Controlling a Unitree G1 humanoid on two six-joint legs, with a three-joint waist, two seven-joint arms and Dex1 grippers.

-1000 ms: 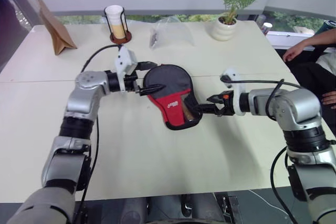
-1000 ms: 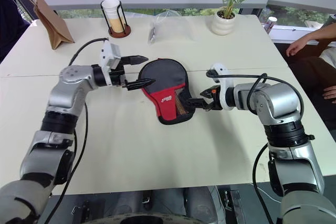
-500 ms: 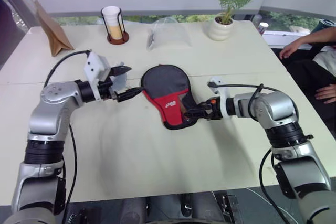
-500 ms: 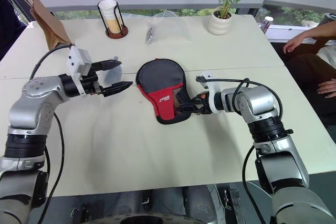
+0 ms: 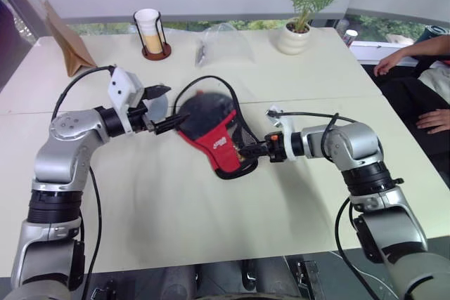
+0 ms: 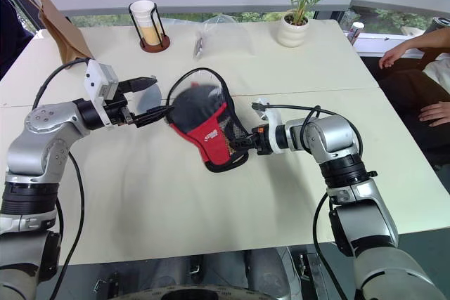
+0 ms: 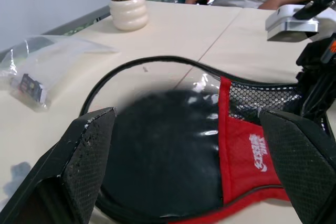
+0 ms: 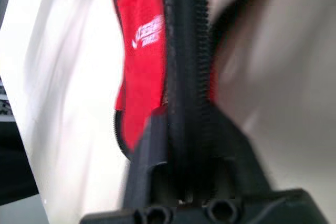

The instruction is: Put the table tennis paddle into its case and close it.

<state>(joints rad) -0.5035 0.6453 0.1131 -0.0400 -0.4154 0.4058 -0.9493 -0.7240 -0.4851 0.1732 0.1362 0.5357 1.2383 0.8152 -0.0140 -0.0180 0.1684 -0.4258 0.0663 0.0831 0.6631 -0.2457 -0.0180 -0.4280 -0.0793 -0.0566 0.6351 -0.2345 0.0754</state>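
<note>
At the middle of the table (image 5: 211,244), the case (image 5: 214,131) lies with its round black end toward the far left and its narrow red-and-mesh end toward the near right, so its long axis runs on a diagonal between the two arms. The right gripper (image 5: 247,151) meets that narrow end, and its fingers are together, clamped on the case's zipped edge; the right wrist view shows the zip teeth running straight up from between the black fingers (image 8: 152,145). The left gripper (image 5: 165,107) stands just beside the round end, to its left, with its fingers wide apart and nothing between them; the left wrist view looks across the black face through that gap. The table tennis paddle sits inside the case, its tan handle showing through the mesh. The black rim of the case's clear cover arcs over the round end. By judgement, the right arm has the grip, and closing turns on drawing along that diagonal while the open left gripper steadies the round end. A slide of the unpinned case is the risk.
</note>
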